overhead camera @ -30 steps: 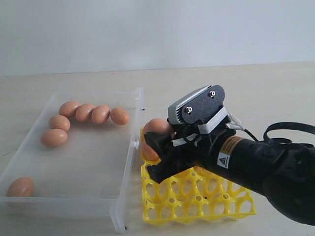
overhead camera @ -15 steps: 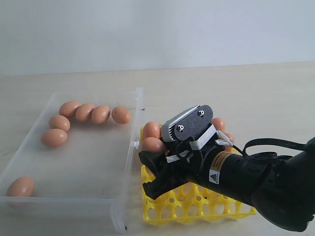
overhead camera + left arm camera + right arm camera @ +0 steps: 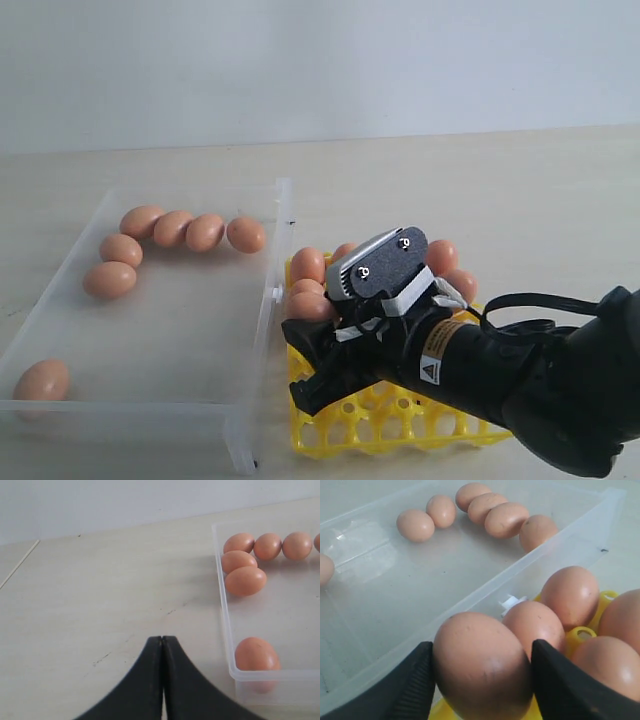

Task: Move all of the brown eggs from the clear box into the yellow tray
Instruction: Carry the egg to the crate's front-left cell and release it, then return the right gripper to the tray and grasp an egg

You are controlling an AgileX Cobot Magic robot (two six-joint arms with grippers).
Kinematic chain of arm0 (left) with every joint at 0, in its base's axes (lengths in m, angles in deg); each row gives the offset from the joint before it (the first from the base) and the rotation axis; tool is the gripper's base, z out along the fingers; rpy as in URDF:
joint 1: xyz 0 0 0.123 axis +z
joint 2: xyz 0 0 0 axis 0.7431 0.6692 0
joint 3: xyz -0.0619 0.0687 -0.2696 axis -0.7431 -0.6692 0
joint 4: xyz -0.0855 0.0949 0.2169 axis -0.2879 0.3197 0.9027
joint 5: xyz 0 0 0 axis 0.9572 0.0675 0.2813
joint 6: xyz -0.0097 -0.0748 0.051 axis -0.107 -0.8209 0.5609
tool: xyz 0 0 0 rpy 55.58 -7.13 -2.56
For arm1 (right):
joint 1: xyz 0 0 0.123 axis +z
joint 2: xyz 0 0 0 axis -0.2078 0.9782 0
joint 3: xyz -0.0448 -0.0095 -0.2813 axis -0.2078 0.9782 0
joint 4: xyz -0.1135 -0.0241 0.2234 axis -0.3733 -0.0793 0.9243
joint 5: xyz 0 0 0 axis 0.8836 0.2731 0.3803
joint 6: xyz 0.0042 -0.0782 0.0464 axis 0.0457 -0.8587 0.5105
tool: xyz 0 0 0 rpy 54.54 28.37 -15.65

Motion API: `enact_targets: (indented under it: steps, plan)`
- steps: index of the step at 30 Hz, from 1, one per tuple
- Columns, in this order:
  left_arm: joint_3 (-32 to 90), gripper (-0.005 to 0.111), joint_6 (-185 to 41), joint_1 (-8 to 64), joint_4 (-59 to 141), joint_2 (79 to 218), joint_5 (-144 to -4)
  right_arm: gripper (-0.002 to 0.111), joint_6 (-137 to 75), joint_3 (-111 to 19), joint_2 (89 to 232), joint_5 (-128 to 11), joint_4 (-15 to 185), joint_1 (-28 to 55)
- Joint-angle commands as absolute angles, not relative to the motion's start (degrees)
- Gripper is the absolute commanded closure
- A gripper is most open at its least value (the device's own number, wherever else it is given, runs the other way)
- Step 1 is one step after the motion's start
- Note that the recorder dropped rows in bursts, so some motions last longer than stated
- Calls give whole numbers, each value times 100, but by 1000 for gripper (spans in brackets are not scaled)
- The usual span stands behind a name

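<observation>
My right gripper (image 3: 482, 672) is shut on a brown egg (image 3: 482, 665), its ribbed black fingers (image 3: 415, 685) pressing both sides. In the exterior view this gripper (image 3: 305, 335) holds the egg (image 3: 310, 306) low over the left side of the yellow tray (image 3: 400, 425), beside the clear box's wall (image 3: 278, 260). Several eggs (image 3: 570, 595) sit in tray cups just beyond the held one. Several more eggs (image 3: 173, 228) lie in the clear box, one (image 3: 41, 380) alone in its near left corner. My left gripper (image 3: 161, 640) is shut and empty, over bare table outside the box (image 3: 225, 615).
My right arm's black body (image 3: 520, 375) and its cable cover the tray's right half. The box's right wall stands directly against the tray's left edge. Pale tabletop (image 3: 480, 190) extends behind both, up to a white wall.
My right gripper has come down and a little nearer with the egg, from above the tray's far left corner to low over its left side. The left gripper's earlier position is not shown.
</observation>
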State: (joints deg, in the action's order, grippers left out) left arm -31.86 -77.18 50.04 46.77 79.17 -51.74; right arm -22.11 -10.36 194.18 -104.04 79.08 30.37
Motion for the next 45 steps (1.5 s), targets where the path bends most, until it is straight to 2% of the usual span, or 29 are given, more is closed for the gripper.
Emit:
enact_targets:
  steps: [1,5,8,11,14,17,22,27,29,34,35,40,45]
  plan:
    - [-3163,107,-7751,4961,4663,7885,-5226,108,-2195,-1020,19450,-10567,7880,3021]
    - [-3163,107,-7751,4961,4663,7885,-5226,102,-1948,-1020,19450,-10486,7880,3021]
    - [-3163,107,-7751,4961,4663,7885,-5226,88,-1786,-1020,19450,-10420,7880,3021]
    - [-3163,107,-7751,4961,4663,7885,-5226,66,-1572,-1020,19450,-10333,7854,3021]
    - [-3163,107,-7751,4961,4663,7885,-5226,51,-1555,-1020,19450,-10319,7854,3021]
    - [-3163,107,-7751,4961,4663,7885,-5226,47,-1555,-1020,19450,-10319,7854,3021]
    - [-3163,107,-7751,4961,4663,7885,-5226,47,-1555,-1020,19372,-10239,7854,3021]
    - [-3163,107,-7751,4961,4663,7885,-5226,50,-1702,-1067,18470,-9597,7893,3021]
    - [-3163,107,-7751,4961,4663,7885,-5226,61,-1739,-1383,17943,-8645,7839,3021]
    - [-3163,107,-7751,4961,4663,7885,-5226,103,-1865,-3080,17625,-5611,7226,3208]
    - [-3163,107,-7751,4961,4663,7885,-5226,108,-1927,-3454,17739,-5201,7213,3253]
    - [-3163,107,-7751,4961,4663,7885,-5226,108,-2193,-5065,18658,-3920,7310,3404]
    - [-3163,107,-7751,4961,4663,7885,-5226,106,-4419,-6771,20014,-2527,8851,3662]
